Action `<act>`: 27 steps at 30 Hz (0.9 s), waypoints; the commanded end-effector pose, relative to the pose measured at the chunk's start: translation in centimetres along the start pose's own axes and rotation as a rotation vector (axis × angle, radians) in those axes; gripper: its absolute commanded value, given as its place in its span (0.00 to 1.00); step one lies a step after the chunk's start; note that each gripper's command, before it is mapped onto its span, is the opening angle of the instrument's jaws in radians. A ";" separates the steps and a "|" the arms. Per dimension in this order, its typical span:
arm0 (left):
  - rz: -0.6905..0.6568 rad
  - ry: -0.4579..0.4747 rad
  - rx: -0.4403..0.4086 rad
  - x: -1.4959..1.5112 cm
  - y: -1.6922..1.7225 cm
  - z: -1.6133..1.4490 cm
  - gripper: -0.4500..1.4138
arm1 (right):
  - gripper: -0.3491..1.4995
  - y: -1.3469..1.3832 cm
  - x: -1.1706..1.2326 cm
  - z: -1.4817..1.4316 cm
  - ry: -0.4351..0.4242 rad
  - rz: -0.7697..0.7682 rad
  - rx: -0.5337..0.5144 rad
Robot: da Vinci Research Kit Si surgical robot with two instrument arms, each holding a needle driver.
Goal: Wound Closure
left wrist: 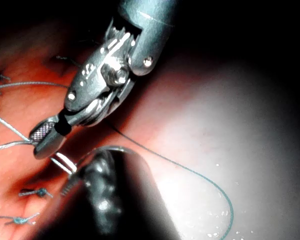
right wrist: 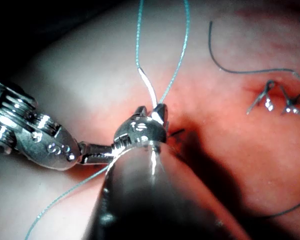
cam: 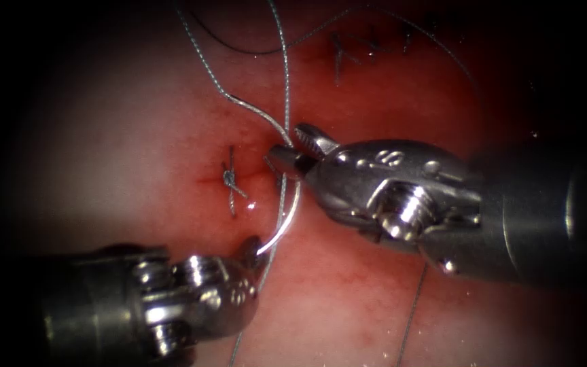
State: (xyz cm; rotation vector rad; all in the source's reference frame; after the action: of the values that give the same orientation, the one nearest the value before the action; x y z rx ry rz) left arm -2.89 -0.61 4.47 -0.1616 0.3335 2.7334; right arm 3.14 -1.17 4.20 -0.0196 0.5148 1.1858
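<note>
The curved steel needle (cam: 287, 221) arcs from about 12 o'clock down to 7 o'clock, just right of a tied stitch (cam: 229, 179) on the glistening red tissue (cam: 137, 136). The left end effector (cam: 251, 250), entering from 8 o'clock, is clenched on the needle's lower end. The right end effector (cam: 292, 146), entering from 3 o'clock, has its ribbed jaws parted around the needle's middle, below where the thread (cam: 239, 102) meets it. Whether the needle sits in the tissue cannot be told. Cut thread ends (cam: 348, 51) lie toward 12 o'clock.
</note>
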 end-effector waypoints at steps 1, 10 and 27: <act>0.003 -0.002 0.001 0.05 0.04 0.04 0.00 | 0.21 -0.07 -0.04 0.11 -0.003 -0.004 0.005; 0.053 -0.002 0.021 0.08 0.09 -0.02 0.00 | 0.00 -0.02 -0.08 0.18 -0.021 -0.018 0.003; -0.101 0.412 -0.500 0.30 -0.11 -0.26 0.92 | 0.00 0.61 0.03 0.07 0.159 -0.110 0.319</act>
State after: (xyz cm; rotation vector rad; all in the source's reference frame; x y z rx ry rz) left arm -3.05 -0.45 4.09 -0.8773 -0.2773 2.6042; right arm 2.59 -0.86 4.32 0.1388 0.8481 0.9729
